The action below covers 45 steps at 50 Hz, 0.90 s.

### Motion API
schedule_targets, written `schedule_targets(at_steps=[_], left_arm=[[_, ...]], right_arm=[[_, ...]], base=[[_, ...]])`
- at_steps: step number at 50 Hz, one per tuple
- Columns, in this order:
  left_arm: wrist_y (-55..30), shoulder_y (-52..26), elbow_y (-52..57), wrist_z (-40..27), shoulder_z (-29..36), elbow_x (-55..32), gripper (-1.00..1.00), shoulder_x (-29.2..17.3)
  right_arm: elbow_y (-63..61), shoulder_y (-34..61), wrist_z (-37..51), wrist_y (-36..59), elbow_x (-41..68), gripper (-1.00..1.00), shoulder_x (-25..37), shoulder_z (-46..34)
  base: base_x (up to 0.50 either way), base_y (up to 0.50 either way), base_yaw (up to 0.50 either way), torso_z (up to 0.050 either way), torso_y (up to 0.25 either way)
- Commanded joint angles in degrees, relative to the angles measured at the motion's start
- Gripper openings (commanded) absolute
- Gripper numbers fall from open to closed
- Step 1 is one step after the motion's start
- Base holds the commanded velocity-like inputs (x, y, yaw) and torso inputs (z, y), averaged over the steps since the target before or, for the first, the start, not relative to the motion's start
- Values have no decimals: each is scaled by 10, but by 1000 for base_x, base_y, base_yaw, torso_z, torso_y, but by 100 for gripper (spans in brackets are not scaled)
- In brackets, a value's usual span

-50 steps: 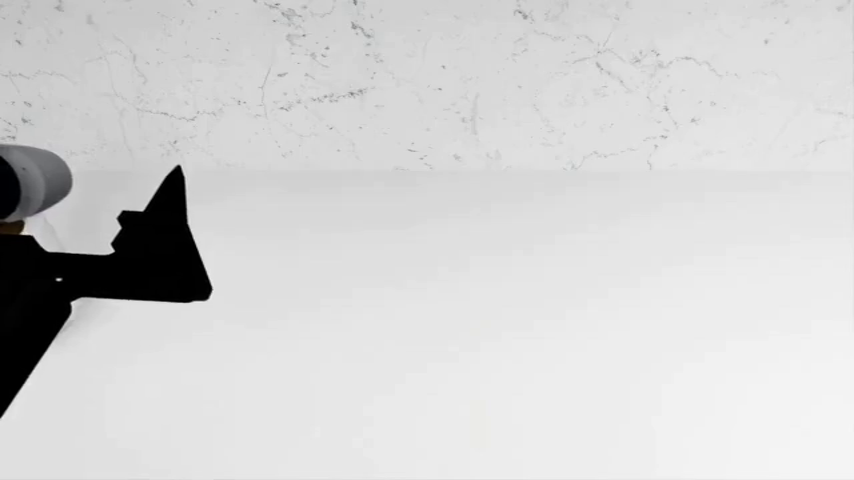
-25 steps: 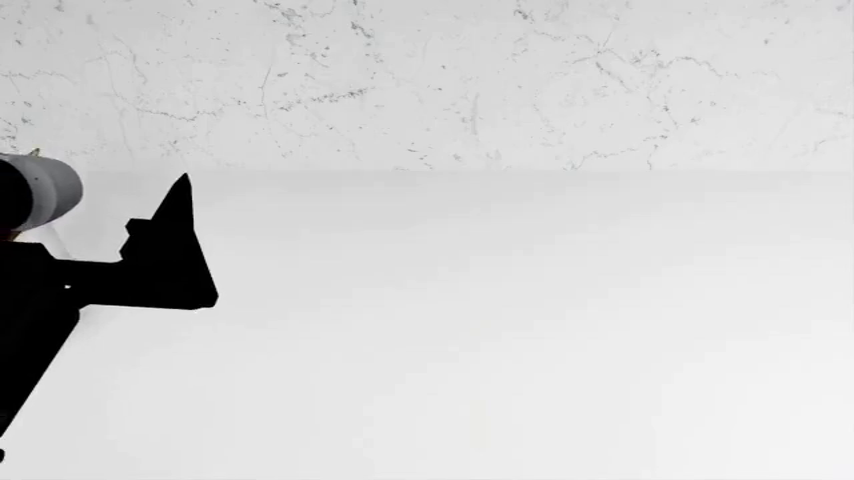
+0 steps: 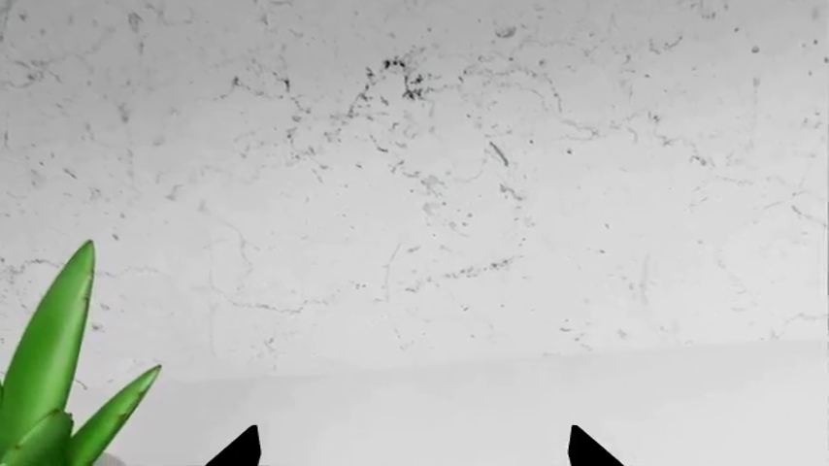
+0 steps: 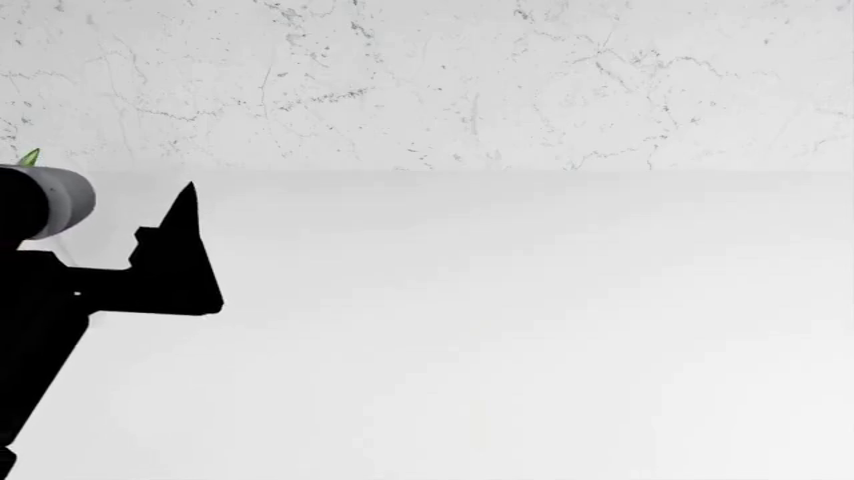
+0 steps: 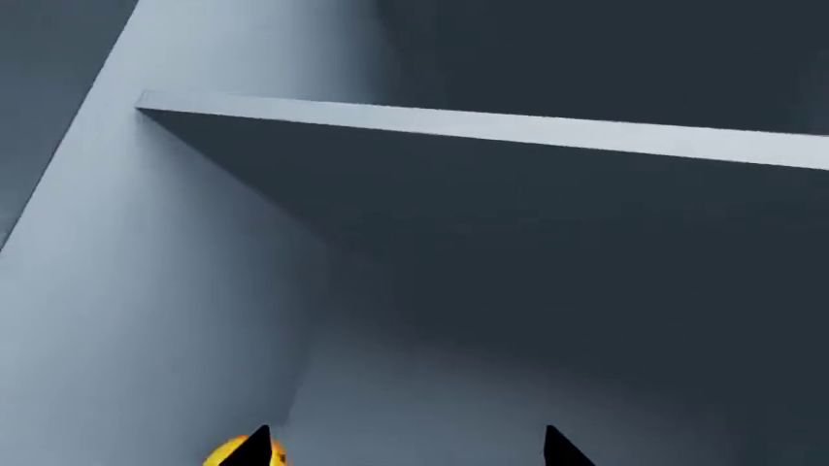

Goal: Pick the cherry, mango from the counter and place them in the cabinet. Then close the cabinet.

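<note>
In the right wrist view my right gripper (image 5: 407, 445) is inside the grey-blue cabinet (image 5: 194, 320), under a shelf (image 5: 518, 126). Its two black fingertips stand wide apart with nothing between them, so it is open. A yellow-orange bit of the mango (image 5: 225, 453) shows low down, partly behind one fingertip (image 5: 259, 445). The cherry is out of view. In the head view my left gripper (image 4: 180, 250) hangs over the white counter (image 4: 507, 320) at the far left. Its fingertips (image 3: 244, 449) are spread in the left wrist view, open and holding nothing.
A marble-patterned wall (image 4: 467, 80) runs along the back of the counter. A green-leaved plant (image 3: 52, 369) stands beside the left gripper, and one leaf tip (image 4: 28, 157) peeks over the left arm in the head view.
The left arm has shifted slightly right and down in the head view, and a green leaf tip now shows above it.
</note>
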Motion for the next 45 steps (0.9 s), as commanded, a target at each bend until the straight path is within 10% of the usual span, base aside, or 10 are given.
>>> schedule_targets(at_steps=[1, 8, 28, 45], left_arm=[[0, 4, 0, -1, 2, 1, 100, 4], [-4, -1, 0, -3, 7, -2, 100, 7], [-5, 3, 2, -6, 7, 2, 100, 8], [-2, 9, 2, -6, 5, 3, 100, 8]], right_arm=[[-113, -18, 52, 115, 76, 100, 10, 98], [-167, -35, 128, 181, 147, 100, 4, 167], [-272, -181, 696, 100, 765, 100, 85, 179], [-466, -230, 813, -152, 933, 100, 184, 62]], base=[[0, 0, 0, 0, 0], [0, 0, 0, 0, 0], [0, 0, 0, 0, 0], [0, 0, 0, 0, 0]])
